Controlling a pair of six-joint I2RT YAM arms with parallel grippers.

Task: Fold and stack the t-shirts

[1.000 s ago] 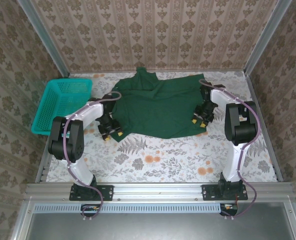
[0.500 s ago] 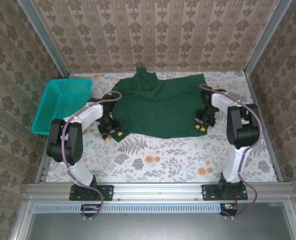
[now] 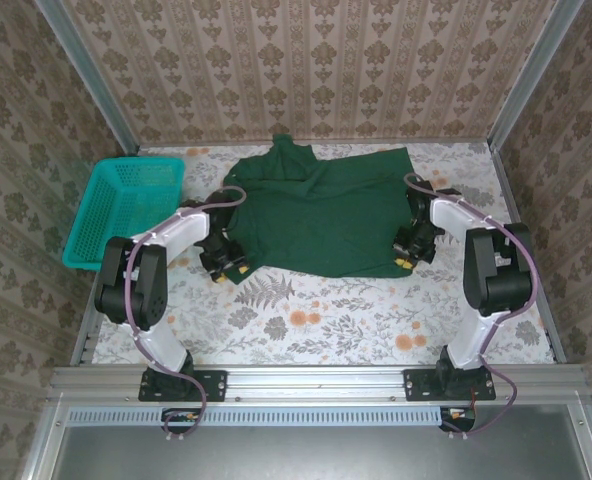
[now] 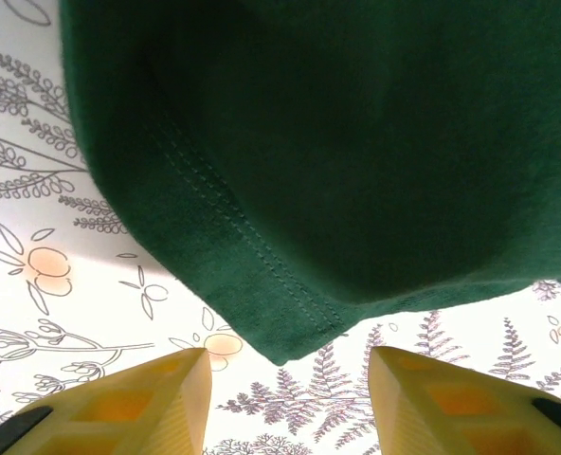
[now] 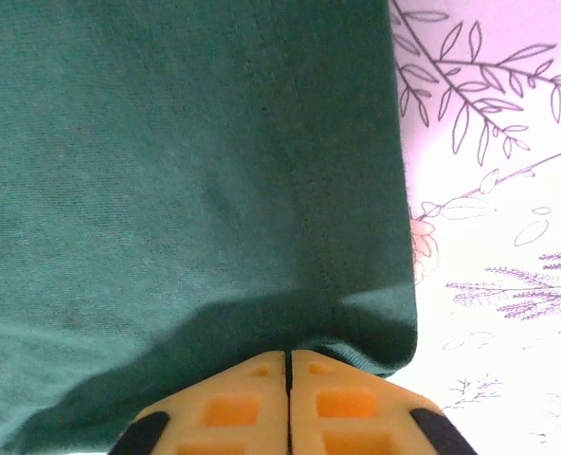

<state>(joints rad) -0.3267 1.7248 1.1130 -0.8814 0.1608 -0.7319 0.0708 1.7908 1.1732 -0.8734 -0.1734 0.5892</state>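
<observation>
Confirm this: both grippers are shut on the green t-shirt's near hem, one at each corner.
Not quite. The left gripper is open, not shut. In the left wrist view its fingers stand apart, with the t-shirt corner lying loose just ahead of them. The right gripper is shut on the near hem at its corner, as stated.

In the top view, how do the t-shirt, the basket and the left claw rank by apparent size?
1. t-shirt
2. basket
3. left claw
The differences are plain, with no ties.
</observation>
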